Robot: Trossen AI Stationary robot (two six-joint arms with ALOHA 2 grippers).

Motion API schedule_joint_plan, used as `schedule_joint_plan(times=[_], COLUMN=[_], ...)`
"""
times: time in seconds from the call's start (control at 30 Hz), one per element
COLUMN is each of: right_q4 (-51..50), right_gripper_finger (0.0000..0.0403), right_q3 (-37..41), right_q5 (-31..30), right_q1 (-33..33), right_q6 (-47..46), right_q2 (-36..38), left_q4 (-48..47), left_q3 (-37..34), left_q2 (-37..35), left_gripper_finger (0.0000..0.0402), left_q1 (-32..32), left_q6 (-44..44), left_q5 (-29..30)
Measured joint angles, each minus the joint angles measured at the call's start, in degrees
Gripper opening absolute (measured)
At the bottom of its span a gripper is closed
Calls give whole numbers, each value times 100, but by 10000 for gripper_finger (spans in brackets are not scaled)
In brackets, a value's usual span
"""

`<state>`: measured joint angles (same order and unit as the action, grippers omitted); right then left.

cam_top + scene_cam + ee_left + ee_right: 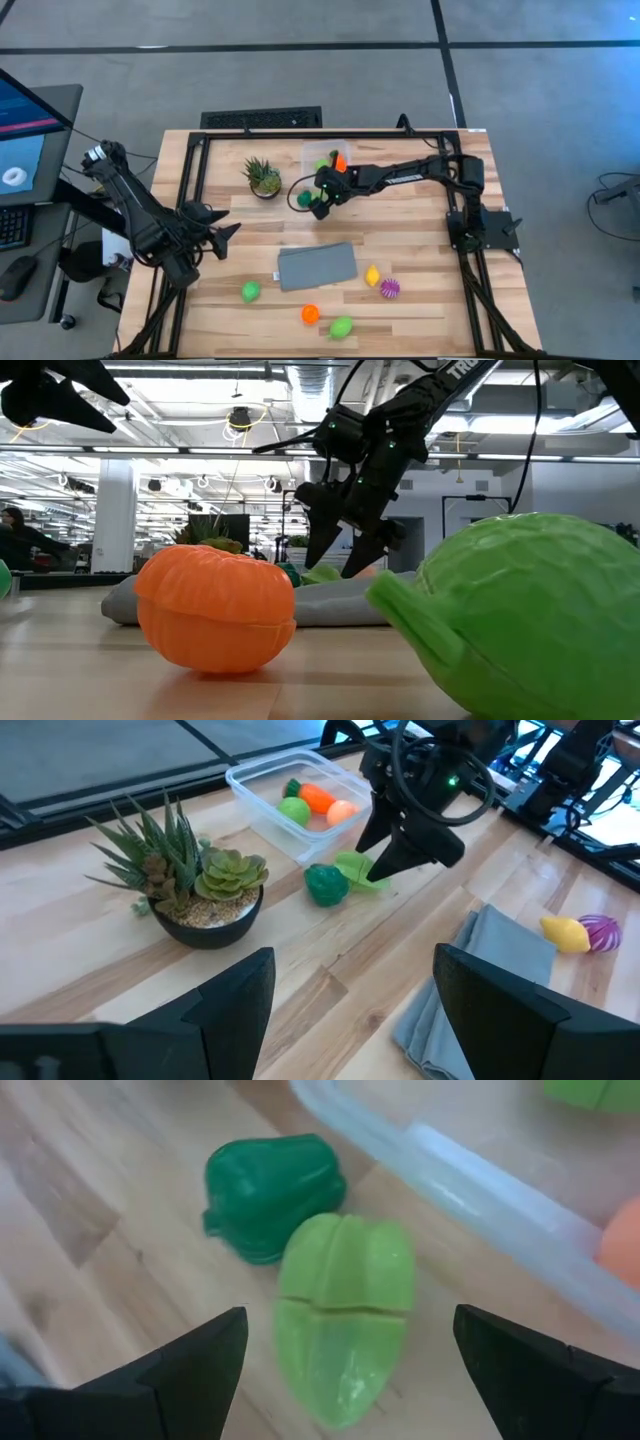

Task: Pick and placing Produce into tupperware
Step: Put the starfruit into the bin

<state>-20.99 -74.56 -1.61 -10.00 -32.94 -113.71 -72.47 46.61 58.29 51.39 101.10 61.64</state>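
Right gripper [340,1350] spread wide, empty, over light-green ridged fruit [345,1315] and dark-green pepper [268,1195] just beside tupperware [500,1200]; its wrist view shows this. Left gripper [222,238] partly open, well apart.

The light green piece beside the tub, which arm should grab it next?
Right. The right hand hangs open directly over the light green piece beside the tupperware. The left hand waits to the left of the potted plant.

You can read one fragment of lettering: white capitals "TR" on the dark arm link [462,372] at the top of the low view, cut off by the edge. White lettering also shows on the right arm in the high view.
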Motion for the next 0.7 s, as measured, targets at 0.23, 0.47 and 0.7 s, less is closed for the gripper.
schedule_joint_plan(times=[0.23, 0.47, 0.7], right_q4=[4, 2, 35], right_gripper_finger=[377, 377, 377], right_q3=[0, 0, 0], right_q5=[-159, -205, -206], right_q1=[11, 4, 24], right_q6=[-1, -45, -65], right_q2=[0, 0, 0], left_q4=[0, 0, 0], left_q3=[0, 0, 0], left_q2=[177, 253, 251], left_gripper_finger=[263, 263, 263], left_q1=[-2, -1, 0], left_q6=[0, 44, 55], left_q5=[-23, -25, -23])
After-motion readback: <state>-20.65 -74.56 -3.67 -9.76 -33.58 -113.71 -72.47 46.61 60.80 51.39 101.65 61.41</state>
